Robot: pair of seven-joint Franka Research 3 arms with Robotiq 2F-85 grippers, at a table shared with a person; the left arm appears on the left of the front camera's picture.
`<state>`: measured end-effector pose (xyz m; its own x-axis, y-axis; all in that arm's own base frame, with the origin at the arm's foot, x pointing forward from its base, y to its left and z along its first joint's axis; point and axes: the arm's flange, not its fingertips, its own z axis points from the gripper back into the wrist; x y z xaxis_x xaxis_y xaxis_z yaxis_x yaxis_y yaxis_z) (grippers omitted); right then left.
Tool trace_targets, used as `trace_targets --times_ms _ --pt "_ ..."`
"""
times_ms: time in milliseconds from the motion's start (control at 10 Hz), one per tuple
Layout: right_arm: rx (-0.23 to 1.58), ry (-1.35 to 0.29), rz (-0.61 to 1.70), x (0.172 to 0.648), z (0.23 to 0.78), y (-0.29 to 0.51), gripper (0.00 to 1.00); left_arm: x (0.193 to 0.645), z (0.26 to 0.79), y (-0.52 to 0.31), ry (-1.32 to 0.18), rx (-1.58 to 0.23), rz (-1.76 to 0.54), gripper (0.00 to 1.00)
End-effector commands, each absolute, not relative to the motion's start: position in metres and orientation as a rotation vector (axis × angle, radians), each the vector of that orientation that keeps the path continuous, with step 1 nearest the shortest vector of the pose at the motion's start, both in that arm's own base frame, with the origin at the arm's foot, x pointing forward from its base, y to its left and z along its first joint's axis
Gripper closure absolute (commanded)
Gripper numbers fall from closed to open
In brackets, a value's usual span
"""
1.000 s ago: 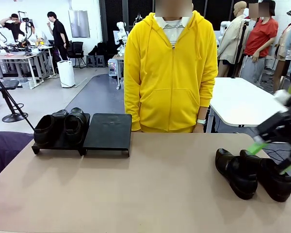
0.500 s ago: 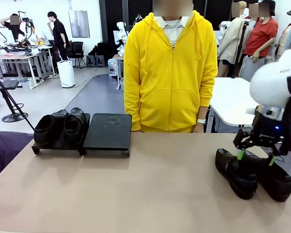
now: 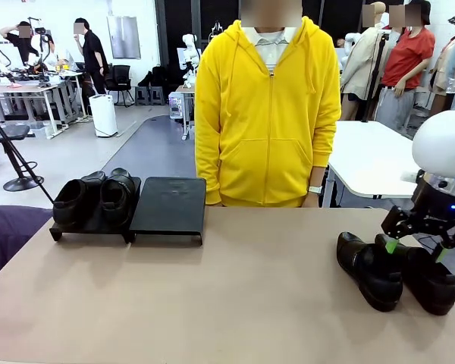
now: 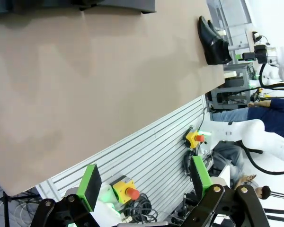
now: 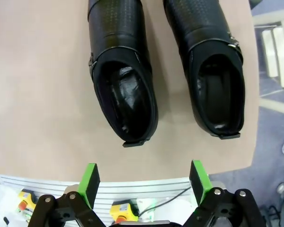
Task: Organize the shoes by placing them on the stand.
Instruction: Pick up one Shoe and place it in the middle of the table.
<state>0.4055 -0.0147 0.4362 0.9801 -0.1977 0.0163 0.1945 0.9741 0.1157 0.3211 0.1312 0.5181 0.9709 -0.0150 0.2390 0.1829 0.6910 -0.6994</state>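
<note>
Two glossy black shoes (image 3: 368, 271) (image 3: 431, 282) lie side by side at the table's right end. My right gripper (image 3: 415, 250) hangs open just above their heel ends. In the right wrist view both shoes (image 5: 120, 71) (image 5: 213, 71) sit beyond the open right gripper (image 5: 144, 182), openings facing up and nothing between the green pads. Two more shoes (image 3: 70, 201) (image 3: 117, 193) rest on the left section of the black stand (image 3: 167, 205); its right section is bare. My left gripper (image 4: 145, 179) is open off the table's near edge, and the pair of shoes (image 4: 213, 40) lies far from it.
A person in a yellow hoodie (image 3: 267, 114) stands at the far side of the table, hands out of sight. The tan tabletop (image 3: 235, 296) stretches between stand and shoes. The right shoe lies close to the table's right edge (image 5: 246, 156).
The right arm swung in from the right edge over the pair of shoes, then shifted a little right and lower. Its jaws stayed open. Shoes and stand have not moved.
</note>
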Motion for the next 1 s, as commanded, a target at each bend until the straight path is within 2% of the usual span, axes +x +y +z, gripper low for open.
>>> trace_targets --times_ms 0,200,900 --pt "0.120 -0.031 -0.199 0.405 0.437 -0.019 0.00 0.320 0.518 0.133 -0.223 -0.812 -0.116 0.02" --pt "0.131 -0.057 -0.183 0.426 0.420 -0.027 0.00 0.320 0.518 0.133 -0.223 -0.812 -0.116 0.02" --pt "0.172 0.013 -0.201 0.480 0.360 -0.032 0.00 0.320 0.518 0.133 -0.223 -0.812 -0.116 0.02"
